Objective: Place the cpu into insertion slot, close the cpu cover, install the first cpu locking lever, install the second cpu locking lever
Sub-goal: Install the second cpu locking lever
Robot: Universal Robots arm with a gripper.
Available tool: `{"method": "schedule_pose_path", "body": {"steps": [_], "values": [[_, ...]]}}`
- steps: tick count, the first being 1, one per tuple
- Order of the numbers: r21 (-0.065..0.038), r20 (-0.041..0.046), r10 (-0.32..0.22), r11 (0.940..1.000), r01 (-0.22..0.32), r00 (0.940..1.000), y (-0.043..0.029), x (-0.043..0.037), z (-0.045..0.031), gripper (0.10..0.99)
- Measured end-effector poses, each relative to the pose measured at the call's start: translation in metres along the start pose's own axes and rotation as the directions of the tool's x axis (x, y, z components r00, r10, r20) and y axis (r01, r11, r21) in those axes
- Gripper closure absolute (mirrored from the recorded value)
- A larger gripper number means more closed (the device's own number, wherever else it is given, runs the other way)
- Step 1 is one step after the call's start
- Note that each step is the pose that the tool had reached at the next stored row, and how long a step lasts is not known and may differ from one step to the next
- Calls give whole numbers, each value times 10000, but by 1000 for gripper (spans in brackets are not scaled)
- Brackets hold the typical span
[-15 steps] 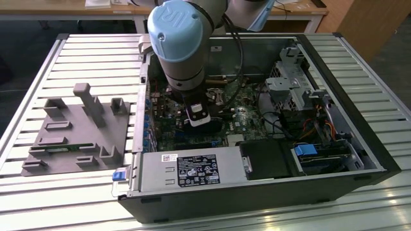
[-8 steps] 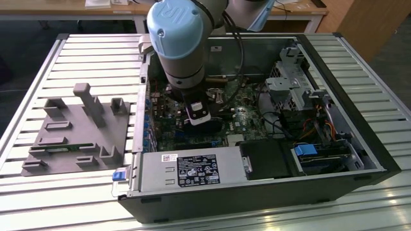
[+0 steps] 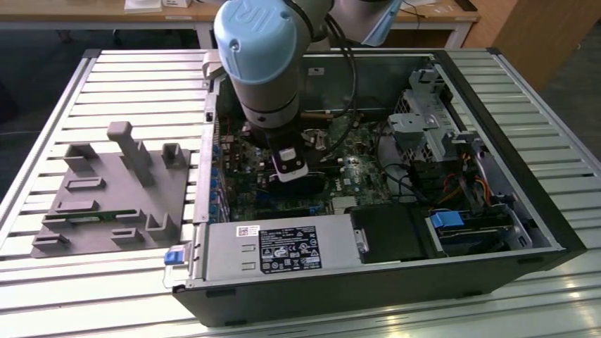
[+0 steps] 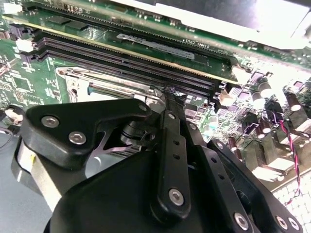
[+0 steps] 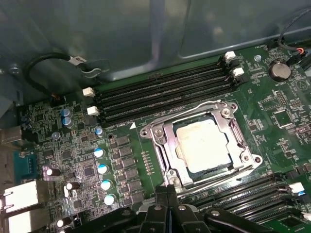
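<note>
My gripper sits low over the board, fingers pinched together on nothing I can see. Just beyond its tip, the cpu lies in the insertion slot with the cpu cover down around it. Pressing slightly off-line could skid the tip onto the chip or board.
</note>
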State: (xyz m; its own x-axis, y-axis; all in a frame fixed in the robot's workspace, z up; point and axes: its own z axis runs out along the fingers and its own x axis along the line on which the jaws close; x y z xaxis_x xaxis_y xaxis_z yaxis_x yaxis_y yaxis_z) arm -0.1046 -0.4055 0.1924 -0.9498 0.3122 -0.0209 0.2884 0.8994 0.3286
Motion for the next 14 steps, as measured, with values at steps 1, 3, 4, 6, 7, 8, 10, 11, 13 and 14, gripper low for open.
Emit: {"method": "schedule_pose_path", "body": {"steps": [1, 3, 4, 6, 7, 8, 10, 11, 13, 14], "values": [[2, 0, 0, 10000, 0, 10000, -2, 2, 3, 984], [0, 0, 0, 10000, 0, 10000, -5, 6, 11, 984], [1, 0, 0, 10000, 0, 10000, -8, 8, 15, 984], [1, 0, 1, 10000, -1, 10000, -12, 12, 22, 984], [1, -1, -1, 10000, 1, 10000, -13, 13, 25, 984], [1, -1, 0, 10000, 0, 10000, -15, 14, 29, 984], [-1, -1, 0, 10000, 0, 10000, -17, 16, 36, 984], [-1, -1, 0, 10000, 0, 10000, -18, 16, 40, 984], [0, 0, 0, 10000, 0, 10000, -21, 16, 46, 984], [1, -1, -1, 10000, 1, 10000, -22, 16, 48, 984]]}}
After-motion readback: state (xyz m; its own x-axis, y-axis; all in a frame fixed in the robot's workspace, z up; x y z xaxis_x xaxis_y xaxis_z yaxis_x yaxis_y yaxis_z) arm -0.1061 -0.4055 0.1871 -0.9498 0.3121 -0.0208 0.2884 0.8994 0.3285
